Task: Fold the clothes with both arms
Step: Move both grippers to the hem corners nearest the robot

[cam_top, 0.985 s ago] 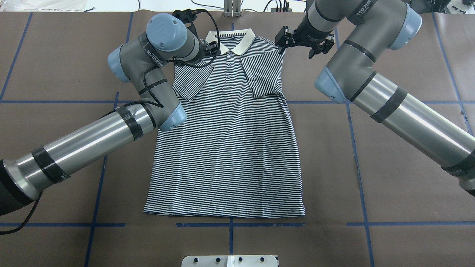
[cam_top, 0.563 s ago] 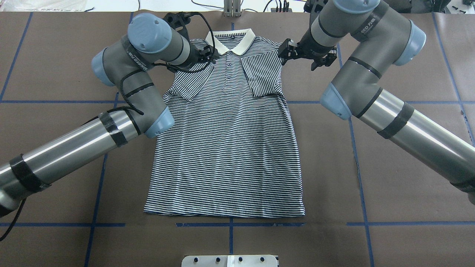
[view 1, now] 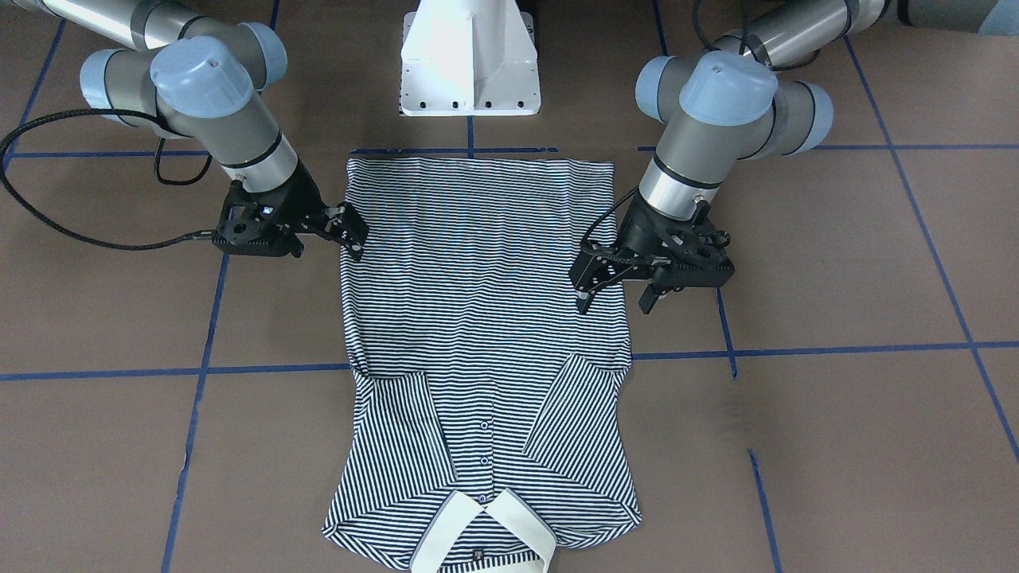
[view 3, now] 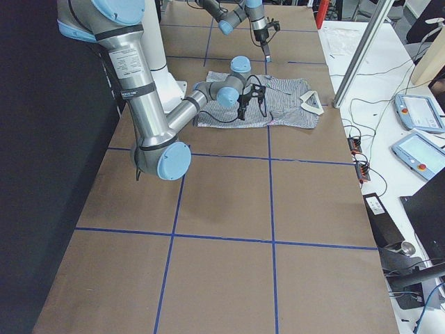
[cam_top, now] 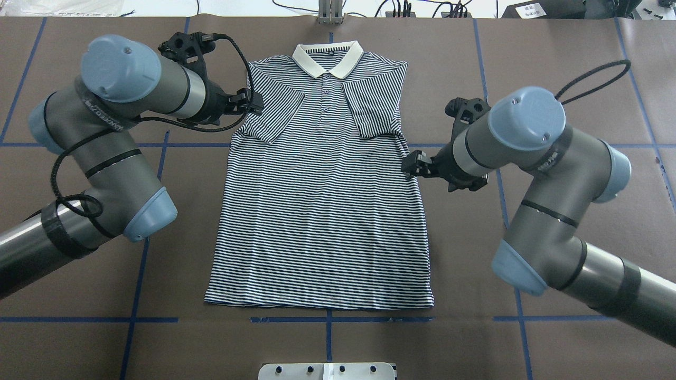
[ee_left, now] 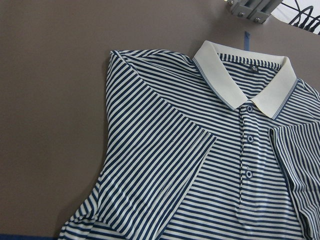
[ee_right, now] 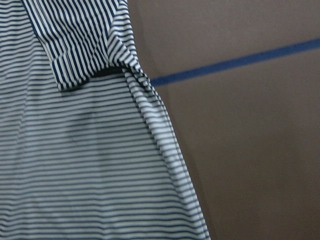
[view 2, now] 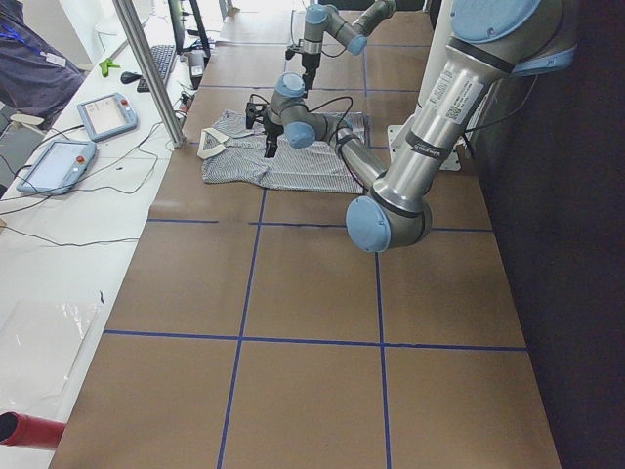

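Observation:
The striped polo shirt (cam_top: pixel 322 211) lies flat and face up on the brown table, its cream collar (cam_top: pixel 327 55) at the far side and both short sleeves folded in over the chest. My left gripper (cam_top: pixel 253 103) is open and empty, hovering at the shirt's left edge beside the folded sleeve; it also shows in the front view (view 1: pixel 614 301). My right gripper (cam_top: pixel 412 162) is open and empty at the shirt's right edge, just below the folded right sleeve, and it also shows in the front view (view 1: pixel 356 233). The wrist views show the shirt (ee_left: pixel 165 165) (ee_right: pixel 75 165) and the table, no fingers.
Blue tape lines (cam_top: pixel 554 146) grid the brown table cover. The white pedestal base (view 1: pixel 470 56) stands behind the shirt's hem. A metal plate (cam_top: pixel 327 371) sits at the near edge. Tablets (view 2: pixel 103 112) and cables lie on the side bench beyond the collar.
Both grippers have left the shoulders near the collar and moved back toward me along the shirt's sides, the right one farther. The shirt has not moved.

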`<control>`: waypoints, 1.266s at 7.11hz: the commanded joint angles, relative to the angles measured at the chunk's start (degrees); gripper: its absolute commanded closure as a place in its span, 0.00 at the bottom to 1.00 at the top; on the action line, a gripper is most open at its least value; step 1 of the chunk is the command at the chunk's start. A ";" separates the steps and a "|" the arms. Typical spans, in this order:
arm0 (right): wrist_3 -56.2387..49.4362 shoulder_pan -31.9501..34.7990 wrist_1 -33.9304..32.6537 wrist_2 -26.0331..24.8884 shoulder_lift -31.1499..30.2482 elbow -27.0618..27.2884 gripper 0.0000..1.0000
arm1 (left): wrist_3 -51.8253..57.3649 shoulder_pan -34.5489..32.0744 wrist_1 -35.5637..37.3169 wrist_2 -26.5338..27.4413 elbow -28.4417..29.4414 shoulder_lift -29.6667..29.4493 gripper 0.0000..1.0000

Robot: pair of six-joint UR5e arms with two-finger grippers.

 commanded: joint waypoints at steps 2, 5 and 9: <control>14.05 -18.57 0.00 -15.39 -7.77 7.83 0.00 | -0.04 1.74 1.59 0.38 -9.43 4.84 0.00; 15.13 -21.69 0.00 -16.24 -9.27 5.21 0.01 | -0.13 1.74 1.50 0.38 -9.44 4.41 0.00; 15.04 -21.70 -0.79 -15.54 -8.30 5.89 0.08 | -0.22 1.74 1.50 0.29 -9.53 4.40 0.00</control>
